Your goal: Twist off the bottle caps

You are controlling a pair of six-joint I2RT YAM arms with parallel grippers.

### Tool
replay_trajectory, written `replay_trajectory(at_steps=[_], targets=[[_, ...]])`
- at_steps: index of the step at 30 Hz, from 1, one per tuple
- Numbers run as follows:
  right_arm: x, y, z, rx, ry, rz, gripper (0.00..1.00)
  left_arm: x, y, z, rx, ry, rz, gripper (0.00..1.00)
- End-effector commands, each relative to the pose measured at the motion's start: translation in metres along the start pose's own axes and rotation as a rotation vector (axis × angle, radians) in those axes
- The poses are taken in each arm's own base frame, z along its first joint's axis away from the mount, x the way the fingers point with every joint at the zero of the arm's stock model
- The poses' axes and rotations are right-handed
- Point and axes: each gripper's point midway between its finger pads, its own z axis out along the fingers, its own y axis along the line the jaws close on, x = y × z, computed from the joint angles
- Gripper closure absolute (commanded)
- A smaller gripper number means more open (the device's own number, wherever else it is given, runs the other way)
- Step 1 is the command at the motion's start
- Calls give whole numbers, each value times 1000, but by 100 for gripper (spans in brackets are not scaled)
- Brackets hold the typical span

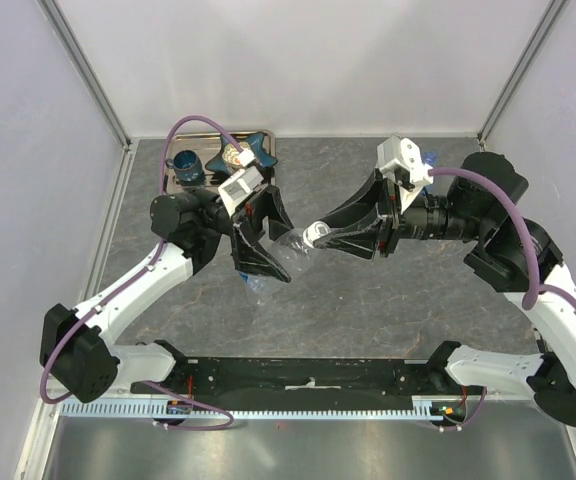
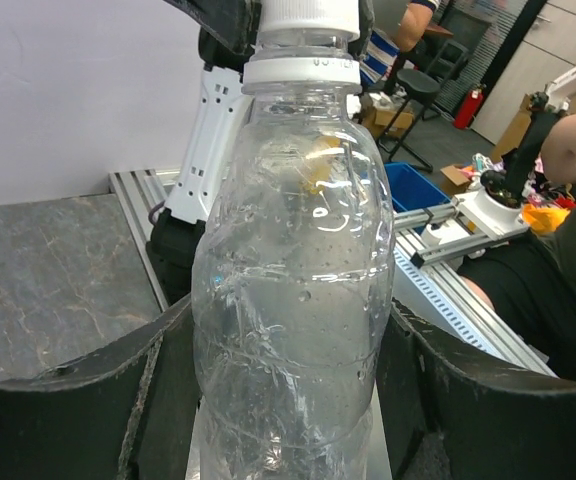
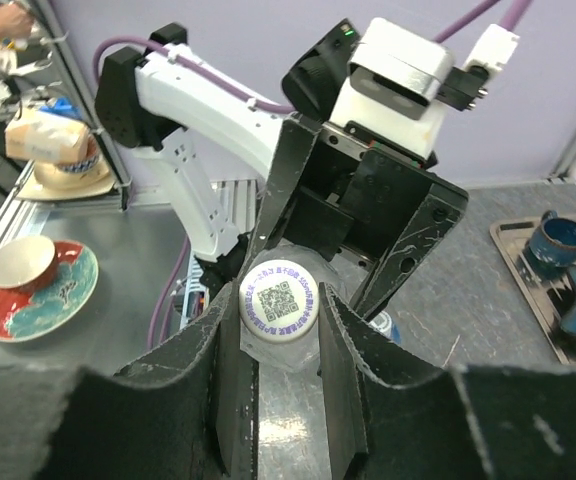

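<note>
Holding a clear plastic bottle (image 2: 288, 300) up off the bench (image 1: 368, 300), the two arms meet over the middle of it. The left gripper (image 1: 271, 250) is wrapped around the fat part of the bottle. Its black fingers (image 2: 68, 410) press on both sides. The bottle slants upward, with its top pointing at the right arm.

The right gripper (image 1: 326, 232) is squeezed tight on the white cap (image 2: 308, 12), with a finger touching each side of it. The cap sits on the bottle's neck, and a white ring (image 2: 300, 70) goes round the neck just under it. The flat top of the cap has a round sticker (image 3: 278, 300) with a square code and tiny purple writing. The bottle looks empty, with small drops on the inside. I can see no label on it.

At the back left of the bench there is a metal tray (image 1: 171, 182). A dark blue mug (image 1: 186, 165) stands on it, and a blue star-shaped dish (image 1: 255, 150) sits beside the mug. A pale thing (image 1: 232, 155) lies in the dish, but I can't tell what it is. On the bench just under the left gripper, a small clear and blue thing (image 1: 256, 286) peeks out. It is mostly hidden, so I can't tell what that is either.
</note>
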Motion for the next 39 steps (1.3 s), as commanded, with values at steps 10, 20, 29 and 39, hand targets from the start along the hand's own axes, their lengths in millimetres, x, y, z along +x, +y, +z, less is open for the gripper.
replay_trajectory(at_steps=[10, 20, 29, 39], targets=[[34, 38, 1, -279, 72, -17, 100, -7, -3, -1, 1, -15, -3, 46], [-11, -15, -12, 143, -31, 4, 25, -4, 19, -3, -136, -4, 35, 48], [-73, -71, -46, 563, -256, 78, 3, -11, 50, -10, -355, -53, 105, 49], [-31, -136, -38, 873, -239, 375, 7, -20, 120, -67, -1091, -127, 319, 47]])
